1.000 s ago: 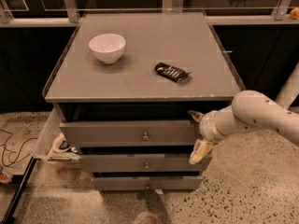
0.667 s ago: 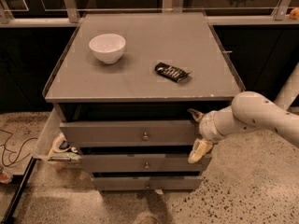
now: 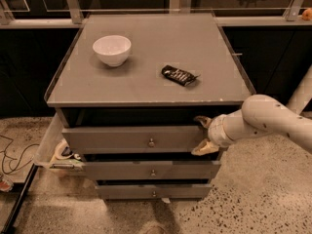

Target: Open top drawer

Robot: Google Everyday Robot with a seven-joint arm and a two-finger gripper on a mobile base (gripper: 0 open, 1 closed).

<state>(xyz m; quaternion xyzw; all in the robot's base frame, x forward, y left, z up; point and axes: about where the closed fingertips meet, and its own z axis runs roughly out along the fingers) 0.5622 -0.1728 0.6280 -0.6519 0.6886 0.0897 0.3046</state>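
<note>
- The gripper (image 3: 204, 135) has its pale, tapered fingers (image 3: 202, 150) spread wide, one above and one below the right end of the top drawer (image 3: 131, 139). Whether they press on it cannot be told.
- The drawer's matte grey front runs left from the fingers, pulled slightly forward, with a small round metal knob (image 3: 151, 142) at centre.
- Left and below the fingers are two shallower grey drawers (image 3: 151, 170).
- Above the fingers, on the flat grey cabinet top (image 3: 146, 89), lies a dark crinkled wrapper (image 3: 179, 75); its print is unreadable.
- Farther up and left stands a smooth white bowl (image 3: 112, 49).
</note>
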